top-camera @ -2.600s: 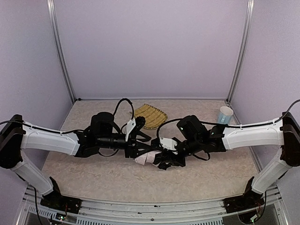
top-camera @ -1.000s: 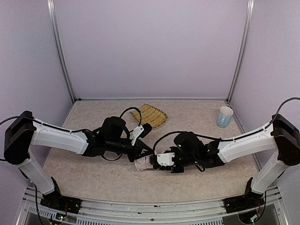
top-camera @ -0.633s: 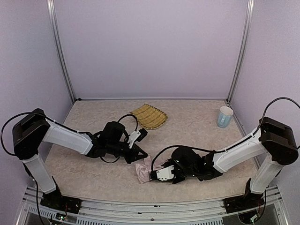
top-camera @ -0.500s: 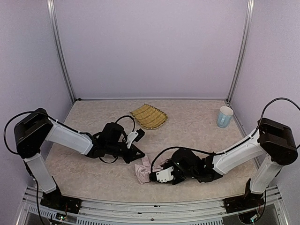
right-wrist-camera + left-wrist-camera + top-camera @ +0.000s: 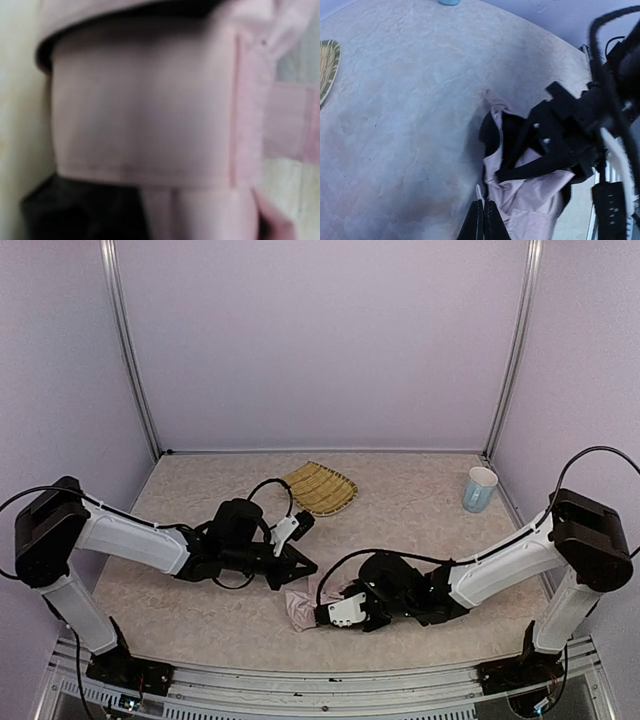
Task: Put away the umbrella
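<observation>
The umbrella point(image 5: 302, 606) is a crumpled, folded-down bundle low on the tabletop point(image 5: 420, 525), front-centre, between the two arms. Pale pink canopy fabric is on the outside, and black underside shows at the far end in the left wrist view point(image 5: 520, 202). Shaft and handle can't be made out. It looks to rest on the surface; can't rule out a slight lift.

The right pincer point(image 5: 325, 610) comes in from the right, arm stretched low over the tabletop, and is grasping the umbrella. In the left wrist view its black fingers point(image 5: 520, 157) straddle the pink bundle. The right wrist view is blurred and filled with pink fabric point(image 5: 150, 110), with a stitched seam down the right side and black material at the lower left.

The left pincer point(image 5: 304, 568) is clenched, tips pressed together point(image 5: 482, 217), pointing at the near-left edge of the fabric and just beside it. Can't tell whether it pinches any cloth. It sits just behind and left of the bundle in the top view.

The woven bamboo tray point(image 5: 318, 488) lies flat toward the back, well apart from the umbrella; its edge shows at the far left of the left wrist view point(image 5: 326, 65). A pale blue cup point(image 5: 481, 488) stands upright near the back right corner. Tabletop is beige and mottled.
</observation>
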You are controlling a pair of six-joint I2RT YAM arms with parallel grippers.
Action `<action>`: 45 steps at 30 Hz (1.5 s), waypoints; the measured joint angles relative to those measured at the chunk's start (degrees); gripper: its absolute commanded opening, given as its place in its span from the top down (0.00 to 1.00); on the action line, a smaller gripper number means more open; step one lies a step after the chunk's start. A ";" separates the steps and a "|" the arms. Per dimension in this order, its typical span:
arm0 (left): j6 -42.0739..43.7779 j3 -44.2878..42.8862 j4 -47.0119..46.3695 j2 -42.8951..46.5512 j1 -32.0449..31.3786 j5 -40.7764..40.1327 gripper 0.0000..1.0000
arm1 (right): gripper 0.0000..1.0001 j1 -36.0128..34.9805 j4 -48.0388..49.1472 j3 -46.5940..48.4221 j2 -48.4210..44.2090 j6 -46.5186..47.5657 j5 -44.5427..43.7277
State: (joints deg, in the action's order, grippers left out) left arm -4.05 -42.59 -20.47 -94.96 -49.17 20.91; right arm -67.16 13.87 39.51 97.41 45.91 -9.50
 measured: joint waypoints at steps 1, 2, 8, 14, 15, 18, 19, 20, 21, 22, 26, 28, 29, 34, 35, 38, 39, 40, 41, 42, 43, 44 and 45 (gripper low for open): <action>0.42 -0.02 0.52 1.27 -1.03 0.00 1.00 | 1.00 0.50 -1.62 0.94 0.00 -0.79 1.14; 0.76 -0.02 1.09 2.51 -1.92 -0.02 1.00 | 1.00 1.09 -3.06 1.90 0.00 -1.73 2.36; 1.03 0.39 2.08 5.25 -3.15 -0.22 1.00 | 1.00 6.01 -9.68 6.40 0.00 -7.89 12.50; -1.92 5.11 -4.72 5.53 -3.21 1.14 1.00 | 1.00 10.19 -14.32 7.87 0.31 -12.94 22.10; -2.47 5.73 -5.81 5.53 -3.34 1.40 1.00 | 1.00 10.62 -14.75 8.07 0.48 -13.55 23.37; -3.82 7.04 -8.85 5.53 -3.91 2.08 1.00 | 1.00 11.80 -15.76 9.01 1.11 -14.95 26.75; -4.09 7.26 -9.53 5.53 -4.13 2.21 1.00 | 1.00 12.09 -16.04 9.31 1.33 -15.26 27.58; -4.28 7.41 -10.10 5.53 -4.50 2.23 1.00 | 1.00 12.41 -16.55 9.86 1.75 -15.58 28.61; -4.33 7.43 -10.40 5.53 -4.90 2.23 1.00 | 1.00 12.59 -17.00 10.40 2.19 -15.72 29.35; -4.28 7.43 -10.56 5.51 -5.16 2.21 1.00 | 1.00 12.61 -17.29 10.80 2.56 -15.82 29.73; -3.78 6.78 -9.92 3.69 -5.79 2.12 1.00 | 1.00 12.87 -20.31 13.99 5.09 -16.35 31.69; -3.32 6.21 -9.73 2.47 -5.66 2.34 1.00 | 1.00 13.64 -22.01 15.45 6.05 -17.33 32.94; -2.86 6.14 -9.62 2.32 -5.70 2.47 1.00 | 1.00 14.16 -22.64 16.02 6.45 -17.99 33.59; 1.22 5.62 -9.07 2.29 -5.79 2.23 1.00 | 1.00 16.28 -24.26 17.14 7.17 -20.94 37.53; 2.36 5.29 -8.39 2.21 -5.86 2.21 1.00 | 1.00 16.35 -24.57 17.40 7.30 -21.33 37.77; 6.12 3.50 -5.53 1.18 -6.10 2.47 1.00 | 1.00 16.46 -25.90 18.40 7.85 -22.29 37.77; 7.48 2.91 -4.48 0.87 -6.10 2.69 1.00 | 1.00 16.48 -26.45 18.67 7.96 -22.67 37.57; 9.07 2.54 -3.48 0.81 -6.10 2.91 1.00 | 1.00 16.55 -26.69 18.71 7.98 -22.93 37.48; 10.62 2.36 -2.73 0.81 -6.10 3.17 1.00 | 1.00 16.61 -26.71 18.71 7.98 -23.02 37.51; 11.93 2.16 -2.01 0.83 -6.10 3.39 1.00 | 1.00 16.61 -26.84 18.71 7.98 -23.12 37.44; 13.42 1.81 -1.05 0.81 -6.10 3.72 1.00 | 1.00 16.63 -26.88 18.71 7.98 -23.21 37.27; 14.71 1.40 -0.04 0.81 -6.10 3.76 1.00 | 1.00 16.63 -26.91 18.71 7.98 -23.21 37.07; 15.78 0.83 0.98 0.70 -6.12 3.76 1.00 | 1.00 16.63 -26.95 18.71 7.98 -23.28 36.83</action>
State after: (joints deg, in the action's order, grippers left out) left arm 11.73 -41.76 -19.49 -94.26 -55.29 24.67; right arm -50.52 -13.08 58.22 105.38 22.63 27.33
